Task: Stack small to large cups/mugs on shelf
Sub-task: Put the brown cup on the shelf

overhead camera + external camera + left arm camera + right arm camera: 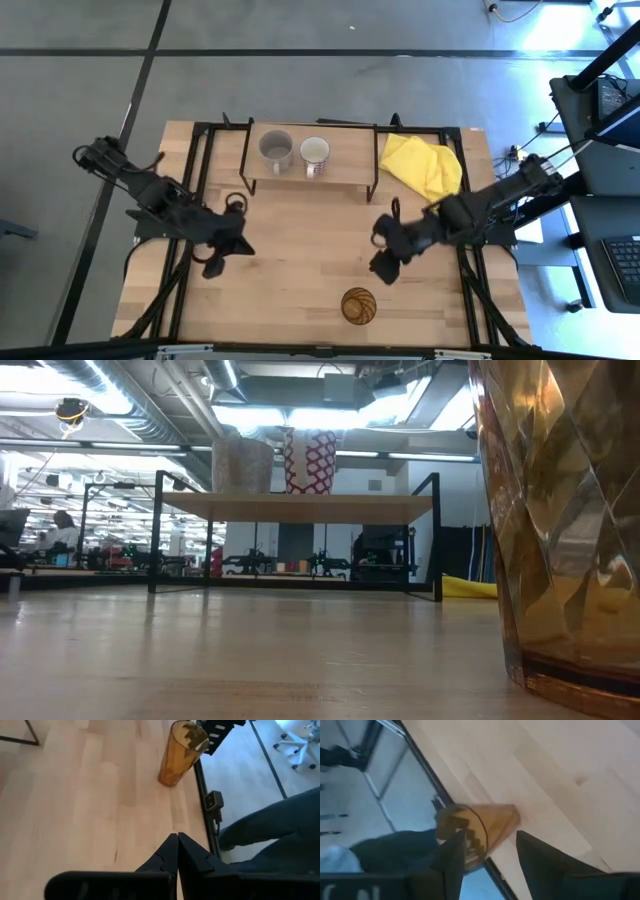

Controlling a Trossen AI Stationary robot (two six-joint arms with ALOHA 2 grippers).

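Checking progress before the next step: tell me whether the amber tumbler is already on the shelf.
No, the amber tumbler stands on the tabletop near its front edge, while only the two mugs sit on the shelf.

Table carries shelf, tumbler, yellow cloth.

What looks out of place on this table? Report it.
Nothing is spilled, tipped or damaged. The amber tumbler stands upright, alone near the table's front edge, apart from the grey mug and white mug on the shelf. A crumpled yellow cloth lies beside the shelf.
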